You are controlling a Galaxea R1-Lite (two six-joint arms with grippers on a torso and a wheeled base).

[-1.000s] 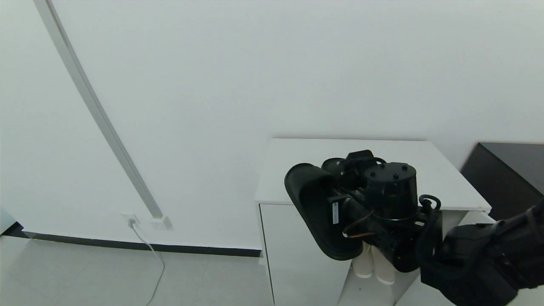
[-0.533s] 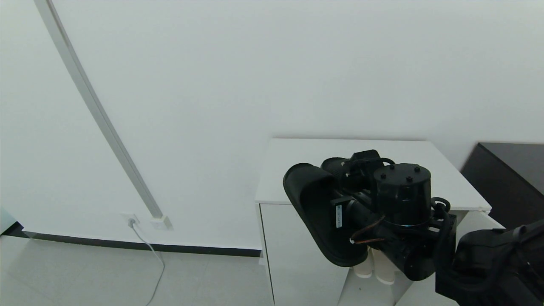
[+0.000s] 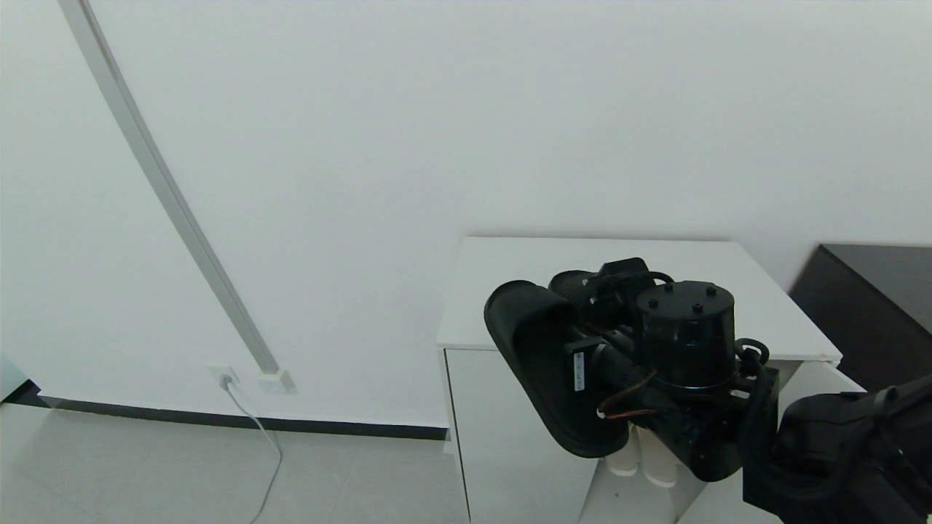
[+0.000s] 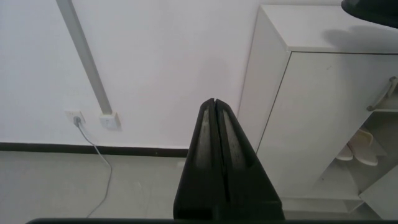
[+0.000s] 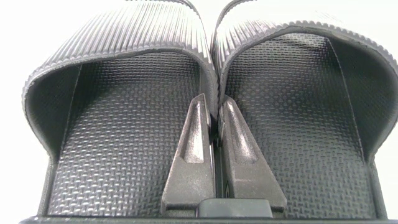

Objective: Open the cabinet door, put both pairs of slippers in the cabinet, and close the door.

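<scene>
A pair of black slippers (image 3: 542,356) hangs in front of the white cabinet (image 3: 604,291), soles facing left. My right gripper (image 5: 213,118) is shut on the two touching side walls of the black slippers (image 5: 124,124). The cabinet's left door (image 3: 510,437) is closed, and the right side stands open. A pair of white slippers (image 3: 641,462) rests on a lower shelf inside. My left gripper (image 4: 214,109) is shut on nothing, held low to the left of the cabinet (image 4: 323,81), whose white slippers (image 4: 359,148) show past the door handle (image 4: 388,93).
A wall socket with a trailing cable (image 3: 226,378) and a slanted grey strip (image 3: 167,189) are on the wall left of the cabinet. Dark furniture (image 3: 874,291) stands to the right. Open tiled floor (image 3: 182,473) lies at the left.
My right arm has shifted slightly to the right with the black slippers over the last second, and is still moving.
</scene>
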